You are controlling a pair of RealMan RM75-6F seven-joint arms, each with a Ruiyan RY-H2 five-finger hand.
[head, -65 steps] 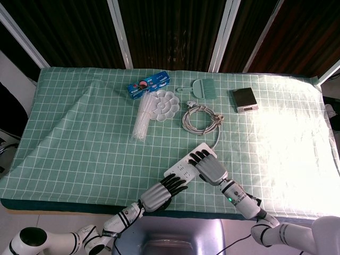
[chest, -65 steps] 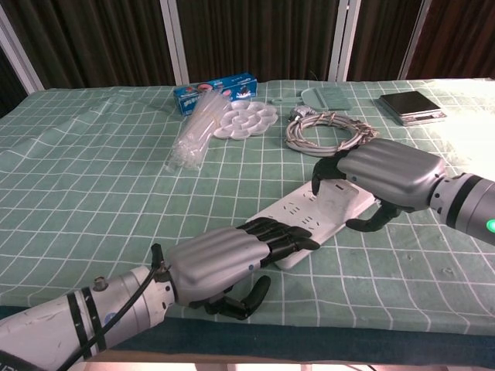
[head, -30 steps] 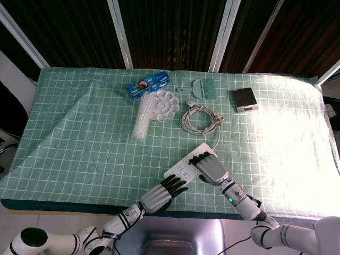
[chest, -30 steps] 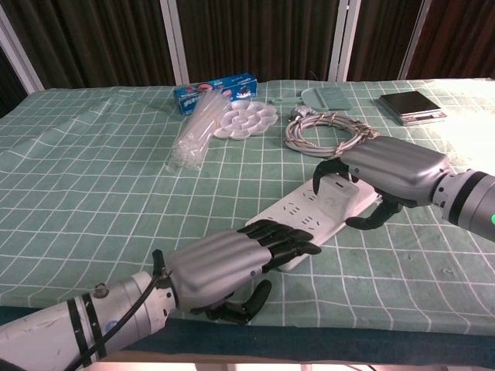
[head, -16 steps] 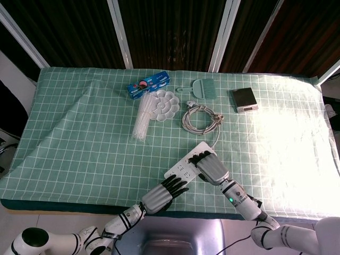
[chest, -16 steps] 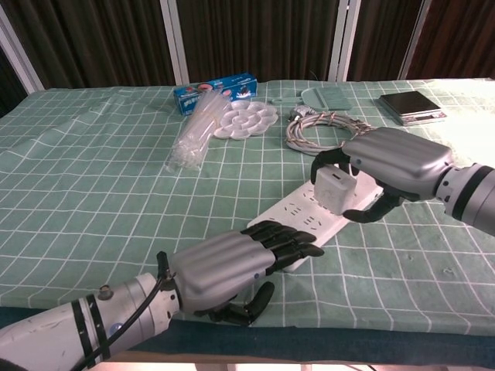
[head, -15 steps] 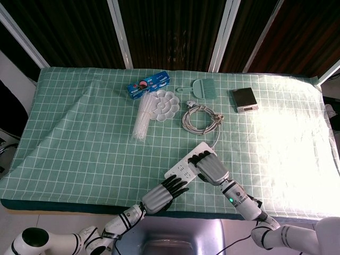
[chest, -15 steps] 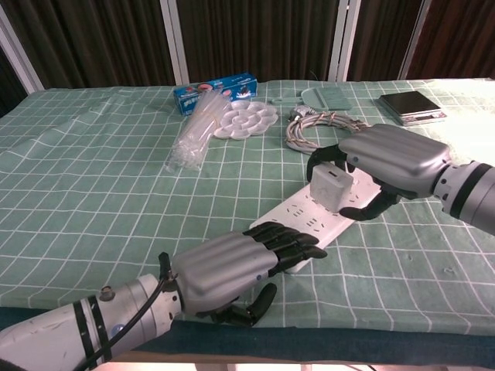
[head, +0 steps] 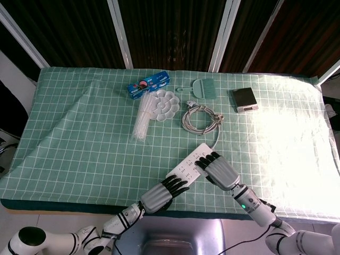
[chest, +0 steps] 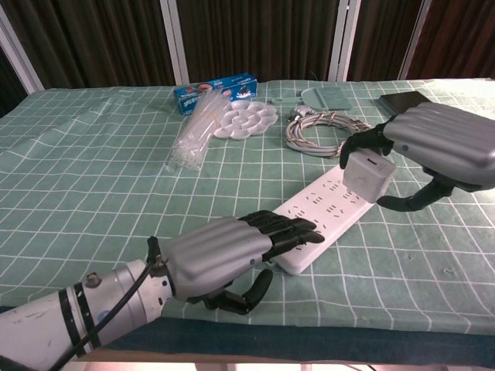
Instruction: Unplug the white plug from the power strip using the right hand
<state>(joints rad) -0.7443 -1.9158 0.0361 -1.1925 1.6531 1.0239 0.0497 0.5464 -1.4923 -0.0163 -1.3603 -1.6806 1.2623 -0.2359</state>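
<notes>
The white power strip (chest: 319,210) lies slantwise on the green checked cloth near the front edge. My right hand (chest: 439,144) pinches the white plug (chest: 368,175) and holds it free in the air just above the strip's far end. In the head view the right hand (head: 220,169) covers most of the plug, but the far end of the strip (head: 188,166) is in view. My left hand (chest: 223,251) lies palm down, its fingertips (chest: 292,229) pressing on the strip's near end; the head view shows the left hand (head: 161,193) at the table's front edge.
A coiled grey cable (chest: 320,128) lies behind the strip. Further back are a white paint palette (chest: 245,120), a clear bag of sticks (chest: 193,136), a blue box (chest: 216,91), a green brush (head: 204,88) and a small scale (head: 244,99).
The right hand has pulled the white plug out of the strip and carried it up and to the right. The strip shifted slightly; the left hand stays pressed on its near end.
</notes>
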